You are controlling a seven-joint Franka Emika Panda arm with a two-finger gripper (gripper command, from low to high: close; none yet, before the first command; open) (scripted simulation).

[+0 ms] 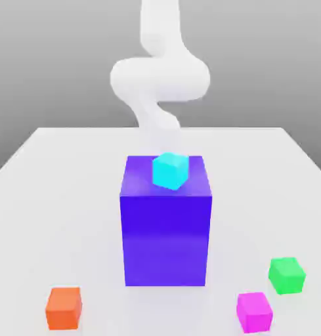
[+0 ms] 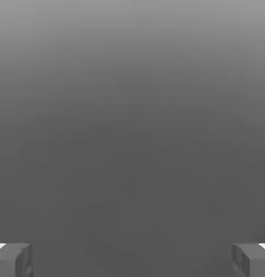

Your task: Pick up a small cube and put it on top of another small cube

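Step in hand, as I judge it: the approach, ahead of any grasp. I have the fingers (image 2: 8,264) standing wide apart with nothing between them. Past them the hand view gives me plain grey shading, no target to line up on. In the exterior view the white, rounded robot arm (image 1: 161,79) comes down behind the large blue-purple block (image 1: 166,239), on whose top a small cyan cube (image 1: 170,171) appears to rest, turned at an angle. The small plain magenta-pink cube (image 1: 255,312) lies on the pale counter (image 1: 71,197), towards the exterior view's right and well apart from the fingers, with the block's bulk between; a small green cube (image 1: 287,275) is near it, a small orange cube (image 1: 64,308) off to the exterior view's left. Next move, my judgement: carry the open fingers clear of block and cyan cube, bring them above the magenta-pink one, square up, then lower.
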